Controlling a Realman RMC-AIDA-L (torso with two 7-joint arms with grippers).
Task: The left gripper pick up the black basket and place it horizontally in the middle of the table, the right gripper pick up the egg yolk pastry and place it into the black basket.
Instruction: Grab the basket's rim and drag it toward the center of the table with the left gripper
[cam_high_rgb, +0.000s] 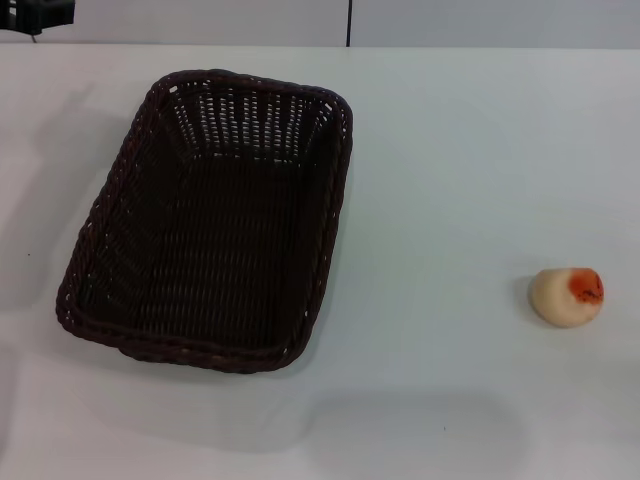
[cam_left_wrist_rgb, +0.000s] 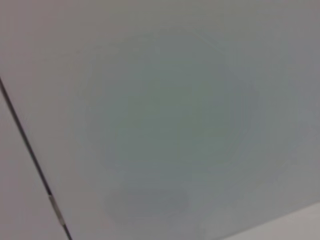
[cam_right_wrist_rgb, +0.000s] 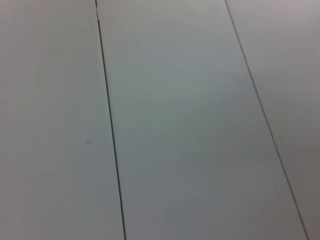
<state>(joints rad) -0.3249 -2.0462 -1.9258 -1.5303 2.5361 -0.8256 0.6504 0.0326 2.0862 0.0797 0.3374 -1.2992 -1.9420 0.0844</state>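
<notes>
I see only part of one end effector, so the black basket (cam_high_rgb: 210, 225) sits lengthwise, egg yolk pastry (cam_high_rgb: 568, 296) well apart, awaiting pickup.

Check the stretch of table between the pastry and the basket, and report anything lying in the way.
Nothing visible lies there. The pastry sits alone on the table to the right of the basket, with only bare white surface between them. The basket is empty. Only part of the left gripper is in view.
</notes>
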